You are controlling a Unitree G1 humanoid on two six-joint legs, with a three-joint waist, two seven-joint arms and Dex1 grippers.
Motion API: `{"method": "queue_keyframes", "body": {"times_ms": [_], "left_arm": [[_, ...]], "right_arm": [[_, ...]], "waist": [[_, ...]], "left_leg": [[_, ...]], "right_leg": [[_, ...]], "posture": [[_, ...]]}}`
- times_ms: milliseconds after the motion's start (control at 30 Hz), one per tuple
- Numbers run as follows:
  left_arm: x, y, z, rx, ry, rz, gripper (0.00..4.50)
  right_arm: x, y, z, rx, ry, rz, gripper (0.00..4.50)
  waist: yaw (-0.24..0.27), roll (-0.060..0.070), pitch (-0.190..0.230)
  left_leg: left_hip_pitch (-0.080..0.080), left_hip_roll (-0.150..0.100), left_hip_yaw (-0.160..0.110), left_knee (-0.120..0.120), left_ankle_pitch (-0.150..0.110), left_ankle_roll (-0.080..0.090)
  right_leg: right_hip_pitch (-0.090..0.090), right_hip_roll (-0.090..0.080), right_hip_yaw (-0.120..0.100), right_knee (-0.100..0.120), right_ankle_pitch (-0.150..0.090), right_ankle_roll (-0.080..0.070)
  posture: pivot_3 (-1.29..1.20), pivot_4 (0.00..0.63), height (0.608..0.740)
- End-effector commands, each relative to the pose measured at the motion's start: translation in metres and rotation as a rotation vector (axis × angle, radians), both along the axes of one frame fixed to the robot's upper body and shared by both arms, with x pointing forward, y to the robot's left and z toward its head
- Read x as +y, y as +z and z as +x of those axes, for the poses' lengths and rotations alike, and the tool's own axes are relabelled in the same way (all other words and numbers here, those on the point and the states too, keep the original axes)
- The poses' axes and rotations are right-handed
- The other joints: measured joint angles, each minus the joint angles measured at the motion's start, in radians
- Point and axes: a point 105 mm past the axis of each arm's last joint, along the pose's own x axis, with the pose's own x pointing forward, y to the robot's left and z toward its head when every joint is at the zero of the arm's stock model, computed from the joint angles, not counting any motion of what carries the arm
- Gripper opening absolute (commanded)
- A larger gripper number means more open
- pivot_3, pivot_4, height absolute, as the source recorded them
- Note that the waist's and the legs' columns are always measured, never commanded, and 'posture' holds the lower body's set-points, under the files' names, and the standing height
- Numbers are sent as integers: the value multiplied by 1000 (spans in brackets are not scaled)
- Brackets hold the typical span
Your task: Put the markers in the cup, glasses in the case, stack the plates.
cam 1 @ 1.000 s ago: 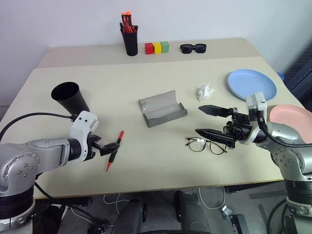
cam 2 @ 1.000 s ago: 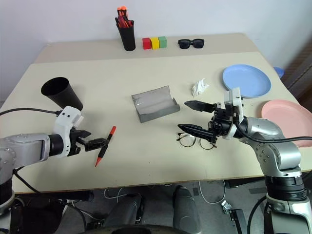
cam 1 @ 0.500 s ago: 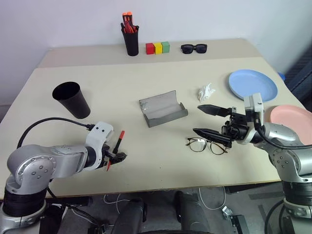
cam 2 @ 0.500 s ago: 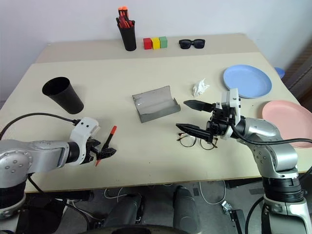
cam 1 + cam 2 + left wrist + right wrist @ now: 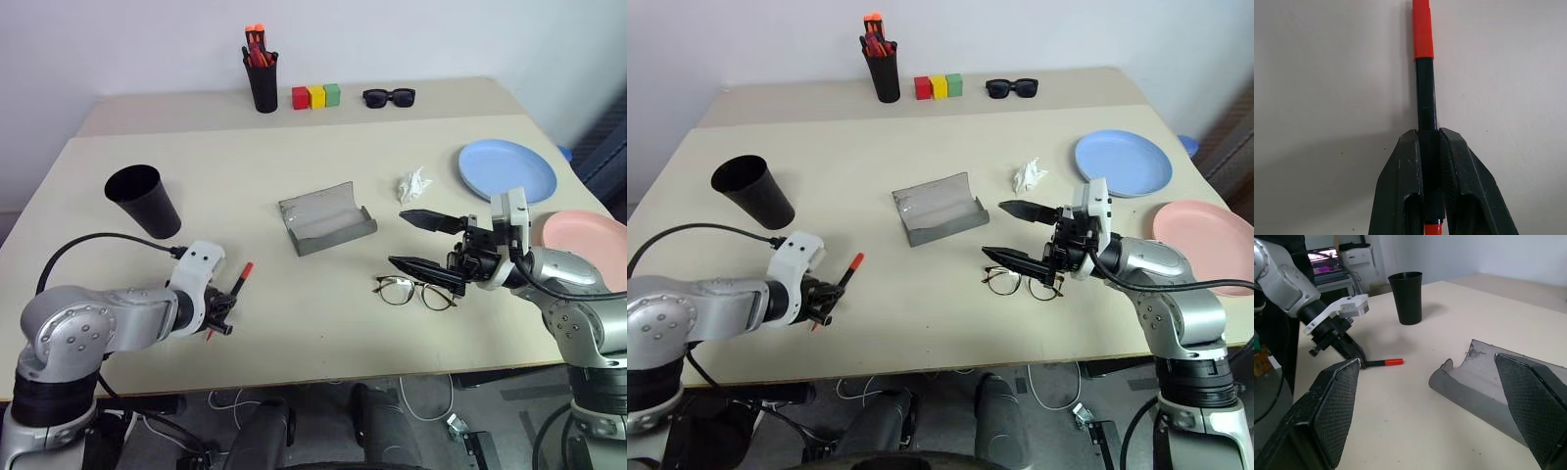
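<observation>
Beige and matte, the tabletop (image 5: 294, 186) runs back to a pale wall. One slim black marker with red ends (image 5: 1425, 105) lies near the front left edge, and the left gripper (image 5: 1429, 147) has its two black fingers clamped together on the barrel, one red end poking out past the tips. One wide black plastic cup (image 5: 143, 200) stands upright behind that gripper, apart from it. One grey hard-shell glasses case (image 5: 325, 218) sits open at mid-table, its curved lid tipped back. One pair of thin dark wire-rimmed eyeglasses (image 5: 413, 291) lies on the table to the right of the case. The right gripper (image 5: 423, 245) hovers well above them with its two fingers spread wide, holding nothing. Two round plastic plates lie unstacked on the right: one light blue plate (image 5: 507, 168) farther back, one pink plate (image 5: 580, 233) nearer, partly behind the right arm. One crumpled white scrap (image 5: 413, 183) rests between case and blue plate. Along the back stand one tall black pen holder of orange-and-red-capped pens (image 5: 261, 69), three small blocks (image 5: 315, 95) in red, yellow and green, and one pair of chunky black sunglasses (image 5: 389, 96).
</observation>
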Motion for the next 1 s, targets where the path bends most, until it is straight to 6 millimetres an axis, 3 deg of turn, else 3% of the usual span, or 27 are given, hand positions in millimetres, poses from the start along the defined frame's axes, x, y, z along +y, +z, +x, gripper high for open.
{"method": "queue_keyframes", "body": {"times_ms": [33, 100, 167, 267, 367, 533, 733, 1000], "left_arm": [[0, 58, 40, -350, 50, -33, 29], [-7, 91, 54, -561, 16, -156, 29], [-9, 119, 61, -769, -26, -164, 29], [-3, 142, 66, -963, -32, -141, 29], [22, 166, 70, -1143, 33, 15, 29], [72, 190, 75, -1286, 160, 50, 29], [110, 178, 83, -1306, 237, 25, 29], [126, 139, 93, -1250, 302, -2, 29]], "right_arm": [[1, 9, 1, -54, 3, 7, 4500], [1, 8, 2, -55, 5, 10, 4500], [1, 8, 2, -58, 5, 14, 4500], [2, 8, 3, -61, 5, 15, 4500], [1, 7, 3, -63, 2, 18, 4500], [0, 6, 5, -64, -3, 15, 4500], [2, 8, 7, -73, -4, 16, 4500], [0, 11, 8, -84, -10, 9, 4500]], "waist": [[2, 0, 0], [2, 0, 0], [1, 0, 0], [-4, 0, 0], [-3, 0, 0], [-3, 0, 0], [-3, 0, 0], [-2, 0, 0]], "left_leg": [[0, 0, 0, 0, 0, 0], [-1, 0, 0, 0, 0, 0], [-1, 0, 1, 0, 0, -1], [-1, 0, 1, -1, 0, -1], [-1, 0, 1, -1, -1, -1], [-1, 0, 1, -1, -1, -1], [-1, 0, 1, 0, -1, 0], [-1, 0, 1, 0, -1, 0]], "right_leg": [[0, 0, 0, 0, 0, 0], [0, 0, 0, -1, 0, 0], [0, 0, 0, -2, 0, 0], [-1, 0, 0, -3, 0, 0], [-1, 0, 0, -3, 0, 0], [-1, 0, 0, -3, 0, 0], [-1, 0, 0, -3, 1, 0], [-1, 0, 0, -3, 1, 1]], "posture": [[0, 150, 740], [0, 150, 740], [0, 150, 740], [0, 150, 740], [0, 150, 740], [0, 150, 740], [0, 150, 740], [0, 150, 740]]}}
